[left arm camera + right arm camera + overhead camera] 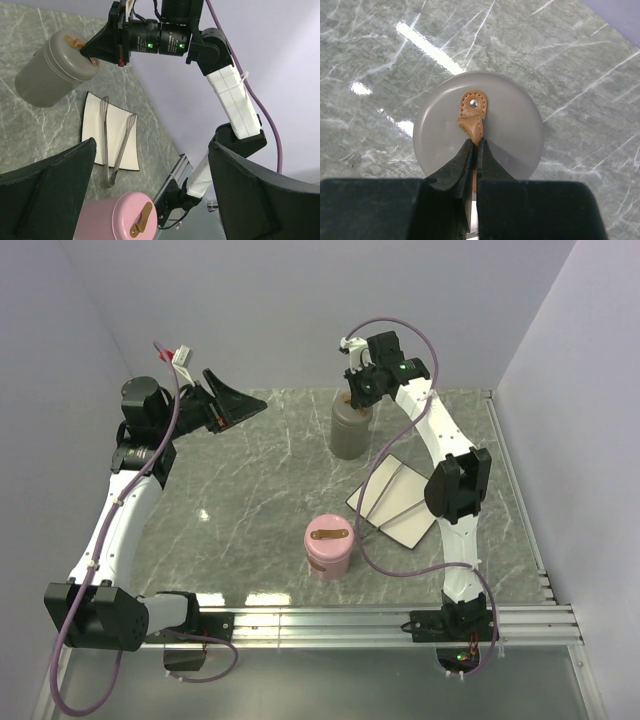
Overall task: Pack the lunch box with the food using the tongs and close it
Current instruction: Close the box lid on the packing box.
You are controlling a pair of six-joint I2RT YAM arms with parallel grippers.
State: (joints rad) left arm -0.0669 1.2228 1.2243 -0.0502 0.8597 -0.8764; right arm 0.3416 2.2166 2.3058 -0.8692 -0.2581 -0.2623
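A grey cylindrical lunch box (350, 432) stands at the back of the table, its lid (515, 125) carrying a brown leather strap (472, 112). My right gripper (477, 145) is shut on that strap from above, also seen as the right gripper (91, 53) in the left wrist view. A pink lunch box (328, 545) with its own brown strap stands near the front centre. The grey metal tongs (112, 145) lie on a white square plate (405, 515), joined end pointing at the pink box. My left gripper (240, 405) hangs open and high at the back left, holding nothing. No food is in view.
Pale walls close the table at the back and both sides. A metal rail (380, 620) runs along the near edge between the arm bases. The right arm (455, 490) reaches over the plate's right side.
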